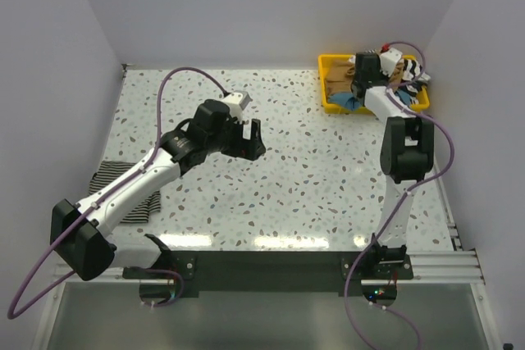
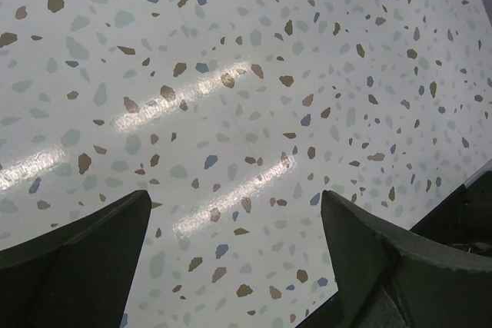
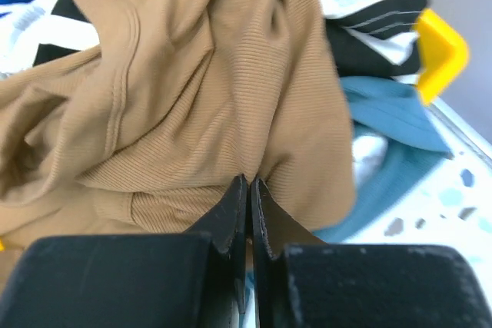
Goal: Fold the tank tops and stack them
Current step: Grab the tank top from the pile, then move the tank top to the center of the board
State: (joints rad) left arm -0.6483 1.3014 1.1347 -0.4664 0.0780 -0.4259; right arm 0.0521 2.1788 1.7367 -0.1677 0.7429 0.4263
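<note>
Right gripper (image 3: 249, 183), jaws pressed together, apparently pinches the tan tank top (image 3: 200, 90) in the yellow tray (image 3: 442, 51); so thin a bite may slip on lifting. Left gripper (image 2: 234, 205) hangs spread.

The left arm (image 1: 135, 186) stretches low and forward, the left gripper (image 2: 234, 217) gaping wide. The right arm (image 1: 404, 149) rises tall and reaches far ahead, the right gripper (image 3: 250, 183) pinched tight on the tan tank top (image 3: 192, 90).

Speckled table (image 1: 312, 178): striped top (image 1: 108, 176), yellow tray (image 1: 336, 58)
</note>
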